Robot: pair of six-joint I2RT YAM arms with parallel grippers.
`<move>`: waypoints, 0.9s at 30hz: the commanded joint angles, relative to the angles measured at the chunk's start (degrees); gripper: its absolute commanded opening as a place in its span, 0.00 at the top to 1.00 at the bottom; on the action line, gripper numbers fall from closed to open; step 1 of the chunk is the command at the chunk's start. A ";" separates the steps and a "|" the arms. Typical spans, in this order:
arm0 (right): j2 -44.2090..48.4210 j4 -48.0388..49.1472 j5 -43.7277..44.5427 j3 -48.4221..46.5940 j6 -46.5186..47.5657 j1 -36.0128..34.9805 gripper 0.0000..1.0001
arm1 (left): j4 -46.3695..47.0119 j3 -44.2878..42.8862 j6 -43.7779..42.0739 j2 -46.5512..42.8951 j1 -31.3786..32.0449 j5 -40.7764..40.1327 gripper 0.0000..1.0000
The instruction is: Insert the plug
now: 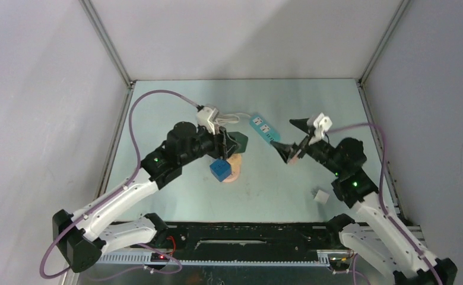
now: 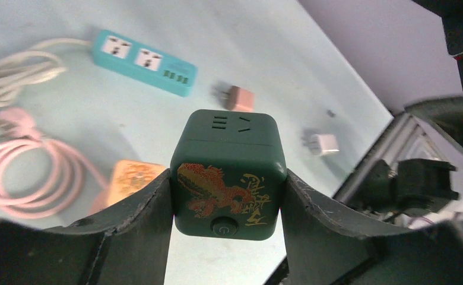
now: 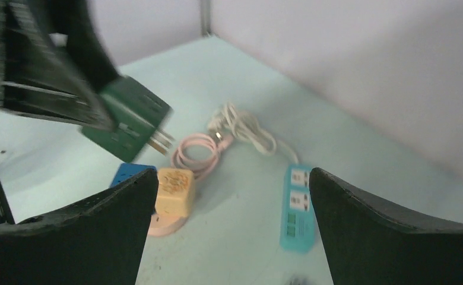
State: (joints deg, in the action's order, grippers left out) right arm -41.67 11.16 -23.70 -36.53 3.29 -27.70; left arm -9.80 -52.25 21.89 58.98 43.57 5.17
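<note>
Pale table [image 1: 175, 101], one green cube [image 2: 228, 172], one strip [image 1: 263, 129]

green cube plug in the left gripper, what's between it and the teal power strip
Only bare table lies between the green cube plug and the teal power strip, clearest in the left wrist view; a small pink adapter sits just aside.

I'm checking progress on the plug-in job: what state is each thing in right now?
left gripper, shut on the green cube plug.
green cube plug, gripped, lifted off the table, prongs bare, not inserted.
right gripper, open, empty.
teal power strip, flat on the table, sockets empty.
pink cable, coiled on the table.
white adapter, lying loose on the table.
</note>
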 commanded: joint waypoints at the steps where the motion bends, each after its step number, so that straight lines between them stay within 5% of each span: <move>1: -10.36 -8.61 2.05 -8.13 -12.53 7.91 0.00 | -1.01 -4.29 -3.67 -1.30 -5.78 4.19 1.00; 5: -26.67 -17.99 0.56 -16.40 -10.31 10.12 0.00 | -0.09 -3.15 -1.70 -3.41 -9.95 9.03 1.00; 10: -49.38 -34.12 20.82 -33.83 -5.96 6.21 0.00 | -0.67 -2.48 -0.68 -6.95 -12.96 13.70 1.00; 14: -64.95 -42.43 23.57 -47.22 -1.55 4.38 0.00 | -1.30 -2.00 -0.45 -10.06 -13.67 15.18 1.00; 21: -79.08 -47.85 27.08 -59.21 2.76 2.34 0.01 | -2.98 -1.75 -0.31 -12.18 -14.38 17.14 1.00; 27: -84.19 -52.09 22.67 -63.46 4.46 2.28 0.23 | -3.13 -2.11 -0.21 -13.52 -14.87 17.75 1.00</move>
State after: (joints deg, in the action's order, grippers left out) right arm -124.36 -36.51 0.25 -96.16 5.54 -25.54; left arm -14.57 -53.17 20.99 47.48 29.52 21.08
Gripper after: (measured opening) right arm 0.834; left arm 0.623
